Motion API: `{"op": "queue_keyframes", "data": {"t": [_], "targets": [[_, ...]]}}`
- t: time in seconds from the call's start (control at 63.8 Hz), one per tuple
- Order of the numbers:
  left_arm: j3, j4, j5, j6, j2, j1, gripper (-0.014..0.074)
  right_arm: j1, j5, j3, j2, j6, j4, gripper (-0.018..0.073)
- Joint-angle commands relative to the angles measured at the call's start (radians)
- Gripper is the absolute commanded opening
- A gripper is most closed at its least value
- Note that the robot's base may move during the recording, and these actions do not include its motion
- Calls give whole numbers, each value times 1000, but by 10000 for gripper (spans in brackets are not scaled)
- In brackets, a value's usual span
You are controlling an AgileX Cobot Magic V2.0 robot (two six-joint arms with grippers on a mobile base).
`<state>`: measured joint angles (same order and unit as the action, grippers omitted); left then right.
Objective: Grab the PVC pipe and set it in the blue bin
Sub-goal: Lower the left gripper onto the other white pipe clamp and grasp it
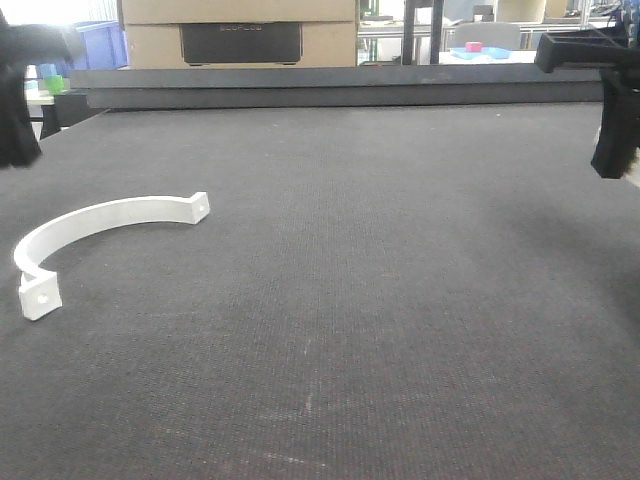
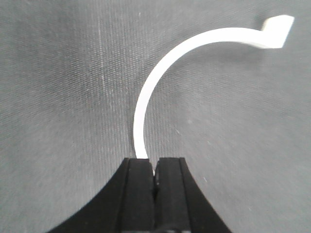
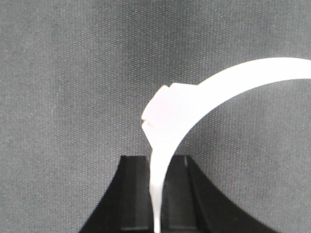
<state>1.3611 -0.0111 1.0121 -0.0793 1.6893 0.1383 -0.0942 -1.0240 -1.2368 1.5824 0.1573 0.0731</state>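
Observation:
A white curved PVC pipe piece (image 1: 100, 213) with flat tabs at both ends lies on the dark mat at the left. My left gripper (image 1: 18, 150) hangs above the mat at the far left edge, blurred. In the left wrist view its jaws (image 2: 154, 162) are shut, and the same arc (image 2: 160, 73) curves away on the mat beyond them. My right gripper (image 1: 612, 165) hangs at the upper right. It (image 3: 156, 160) is shut on a second white curved PVC piece (image 3: 184, 111), which is lifted off the mat. A blue bin (image 1: 100, 45) stands in the far left background.
A dark raised bar (image 1: 330, 88) runs along the mat's far edge. Behind it stands a cardboard box (image 1: 240, 30). A blue tray with a pink object (image 1: 480, 50) sits far back at the right.

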Motion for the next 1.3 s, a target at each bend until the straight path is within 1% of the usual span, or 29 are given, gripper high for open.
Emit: {"op": "queue_keyframes", "data": {"t": [0.0, 0.141, 0.188, 0.219, 0.454, 0.564, 0.736, 0.924, 1.034, 1.284], "targets": [[10, 0, -13, -10, 27, 6, -27, 1, -2, -6, -10, -1, -11, -169], [10, 0, -10, -10, 67, 6, 215, 1, -2, -6, -10, -1, -15, -169], [10, 0, -13, -10, 81, 6, 258, 1, 0, -6, -10, -1, -15, -169], [10, 0, -17, -10, 92, 6, 270, 1, 0, -6, -10, -1, -15, -169], [10, 11, -51, -10, 168, 6, 234, 1, -7, -6, -10, -16, -15, -169], [10, 21, -60, -10, 188, 6, 232, 1, -7, -6, -10, -16, -15, -169], [10, 23, -65, -10, 192, 6, 230, 1, -5, -6, -10, -16, -15, -169], [10, 23, -65, -10, 195, 6, 181, 1, -1, -6, -10, -16, -15, -169], [10, 23, -65, -10, 196, 6, 168, 1, -1, -6, -10, -16, -15, -169], [10, 23, -66, -10, 204, 6, 168, 1, 3, -6, -10, -16, -15, -169]]}}
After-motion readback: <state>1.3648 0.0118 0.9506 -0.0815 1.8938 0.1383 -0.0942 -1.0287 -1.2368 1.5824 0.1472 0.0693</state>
